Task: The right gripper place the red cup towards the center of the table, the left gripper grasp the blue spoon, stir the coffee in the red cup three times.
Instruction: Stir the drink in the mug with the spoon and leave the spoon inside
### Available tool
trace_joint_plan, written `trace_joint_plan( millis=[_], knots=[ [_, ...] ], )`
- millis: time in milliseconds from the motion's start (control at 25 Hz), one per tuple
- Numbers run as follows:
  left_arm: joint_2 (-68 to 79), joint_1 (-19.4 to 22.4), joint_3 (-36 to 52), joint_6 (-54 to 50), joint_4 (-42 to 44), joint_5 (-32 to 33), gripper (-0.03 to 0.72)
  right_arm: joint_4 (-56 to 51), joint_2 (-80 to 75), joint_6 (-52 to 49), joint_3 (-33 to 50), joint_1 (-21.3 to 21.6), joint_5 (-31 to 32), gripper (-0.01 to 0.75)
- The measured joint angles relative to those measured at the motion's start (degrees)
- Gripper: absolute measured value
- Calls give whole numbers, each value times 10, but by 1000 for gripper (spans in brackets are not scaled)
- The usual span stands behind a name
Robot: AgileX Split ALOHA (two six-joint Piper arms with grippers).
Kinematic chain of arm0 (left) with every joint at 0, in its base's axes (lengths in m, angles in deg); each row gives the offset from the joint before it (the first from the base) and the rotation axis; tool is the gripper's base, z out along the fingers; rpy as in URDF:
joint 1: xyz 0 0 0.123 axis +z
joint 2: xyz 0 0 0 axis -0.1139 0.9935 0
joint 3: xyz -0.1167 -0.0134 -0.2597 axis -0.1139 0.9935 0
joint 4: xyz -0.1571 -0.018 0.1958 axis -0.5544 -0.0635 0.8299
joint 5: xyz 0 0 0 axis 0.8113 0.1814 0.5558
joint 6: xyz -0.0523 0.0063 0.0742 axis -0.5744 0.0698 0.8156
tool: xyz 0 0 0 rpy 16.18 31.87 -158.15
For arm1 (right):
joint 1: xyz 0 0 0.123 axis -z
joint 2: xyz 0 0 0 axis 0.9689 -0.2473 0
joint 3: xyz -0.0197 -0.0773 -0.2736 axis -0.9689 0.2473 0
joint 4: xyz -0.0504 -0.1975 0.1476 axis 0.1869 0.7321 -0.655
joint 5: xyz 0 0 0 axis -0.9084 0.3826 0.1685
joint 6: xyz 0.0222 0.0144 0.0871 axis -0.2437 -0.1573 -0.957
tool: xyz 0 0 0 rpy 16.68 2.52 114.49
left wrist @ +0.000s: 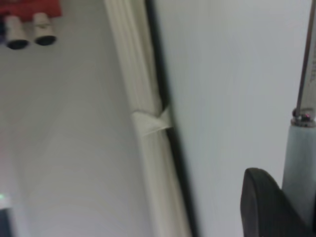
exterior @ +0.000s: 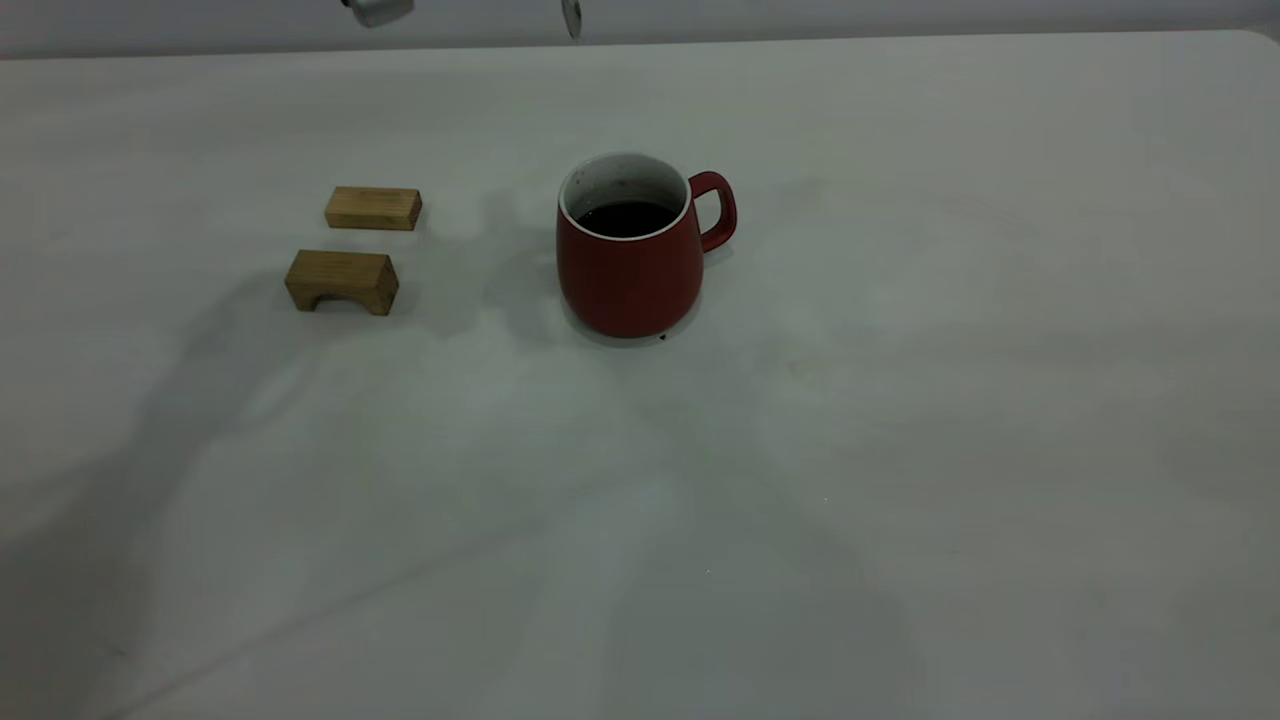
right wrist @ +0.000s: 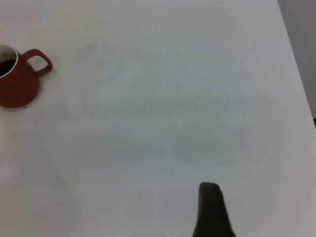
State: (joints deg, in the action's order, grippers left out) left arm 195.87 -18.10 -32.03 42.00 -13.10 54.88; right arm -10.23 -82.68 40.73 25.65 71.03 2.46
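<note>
The red cup (exterior: 630, 262) stands upright near the middle of the table (exterior: 900, 420), its handle toward the right, with dark coffee (exterior: 627, 217) inside. My left gripper (left wrist: 289, 200) is shut on the pale handle of the blue spoon (left wrist: 298, 163). It is raised high behind the cup. Only its silver-grey block (exterior: 378, 10) and the spoon's bowl (exterior: 571, 18) reach into the exterior view's top edge. The spoon hangs clear above the cup, not in the coffee. My right gripper (right wrist: 211, 215) hovers over bare table well away from the red cup (right wrist: 17, 79).
Two tan wooden blocks lie left of the cup, a flat one (exterior: 373, 208) and an arched one (exterior: 342, 281). The table's far edge (left wrist: 163, 128) runs under the left gripper, with red and white items (left wrist: 29, 24) beyond it.
</note>
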Motion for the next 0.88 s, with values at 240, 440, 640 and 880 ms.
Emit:
trace_joint_plan(
  millis=[240,440,640,880],
  knots=[
    [4,-44,0,-118,-8,-72,144,0,0,0,0,0,0,565],
    [43,-62,0,-143,-10,-96,144,0,0,0,0,0,0,565],
    [87,-62,0,-144,-11,-124,144,0,0,0,0,0,0,565],
    [126,-62,0,-143,-10,-110,144,0,0,0,0,0,0,565]
  ],
)
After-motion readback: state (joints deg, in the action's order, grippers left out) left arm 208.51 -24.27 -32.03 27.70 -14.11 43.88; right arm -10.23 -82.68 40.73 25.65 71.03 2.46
